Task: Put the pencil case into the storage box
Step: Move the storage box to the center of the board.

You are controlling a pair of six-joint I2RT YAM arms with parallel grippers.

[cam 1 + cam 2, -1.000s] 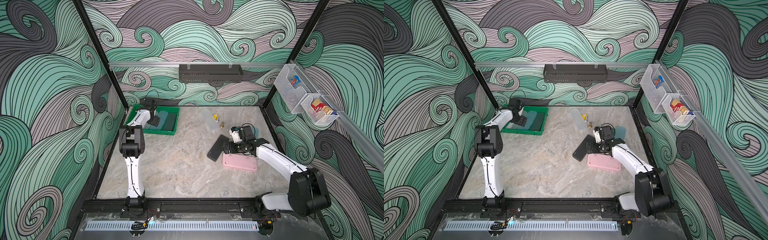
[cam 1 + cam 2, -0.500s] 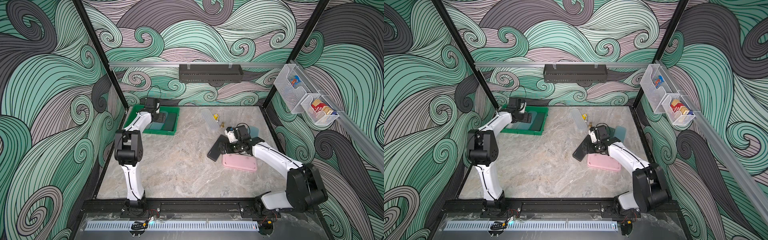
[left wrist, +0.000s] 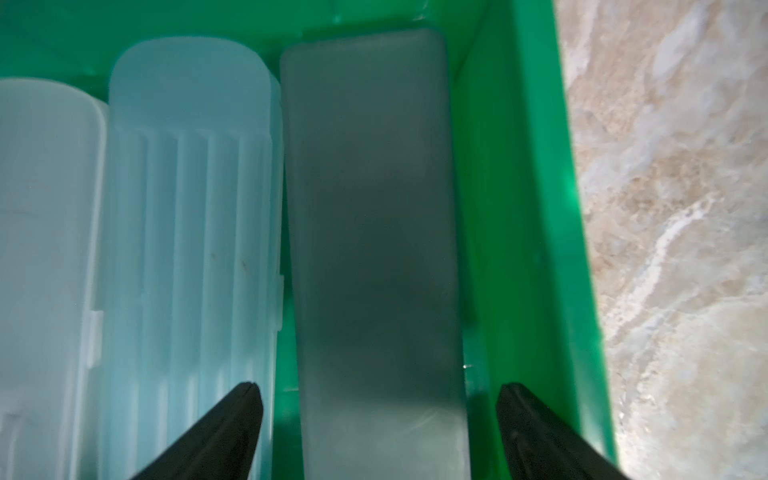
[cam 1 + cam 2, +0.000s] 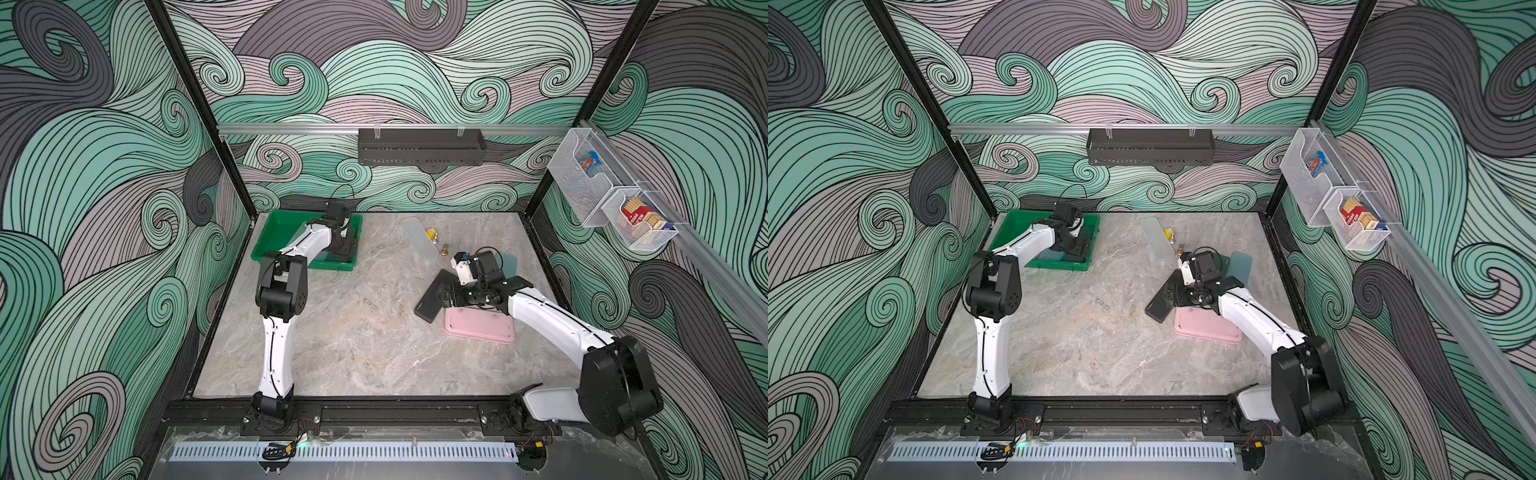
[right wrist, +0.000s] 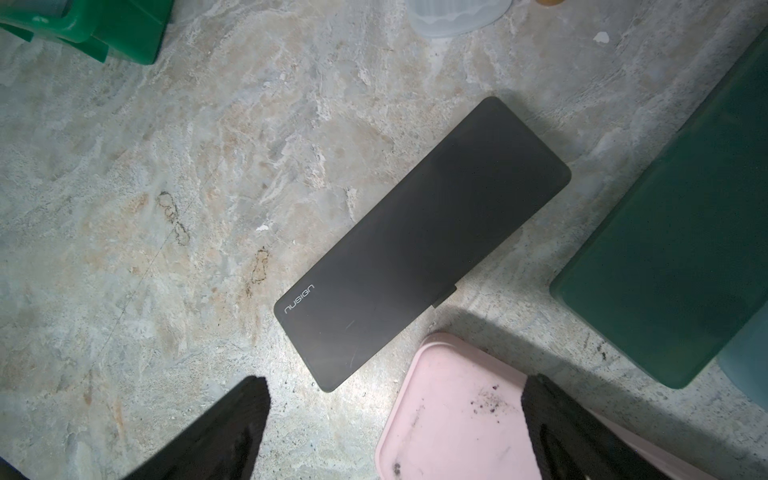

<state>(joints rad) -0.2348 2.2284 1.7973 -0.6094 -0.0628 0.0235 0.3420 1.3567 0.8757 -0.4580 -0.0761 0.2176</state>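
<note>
The green storage box [image 4: 282, 232] [image 4: 1013, 226] sits at the table's back left. It holds a white pencil case [image 3: 45, 249], a ribbed pale blue one [image 3: 187, 208] and a smoky grey one [image 3: 374, 249]. My left gripper [image 3: 378, 390] [image 4: 347, 249] hangs open over the grey case, with its fingers clear of both long sides. On the right, my right gripper [image 5: 397, 382] [image 4: 446, 297] is open and empty above the table. It hovers over the near end of a black pencil case [image 5: 419, 245] [image 4: 430, 299] and a corner of a pink one [image 5: 457, 415] [image 4: 478, 328].
A dark green case [image 5: 673, 257] lies under the right wrist. A clear case [image 4: 419, 239] and two small brass-coloured bits [image 4: 432, 233] lie at the back centre. A black trough [image 4: 419, 147] and wire baskets [image 4: 590, 183] hang on the walls.
The left gripper has slid toward the box's right side and its elbow has swung right. The right gripper has shifted slightly left over the black case. No case has moved.
</note>
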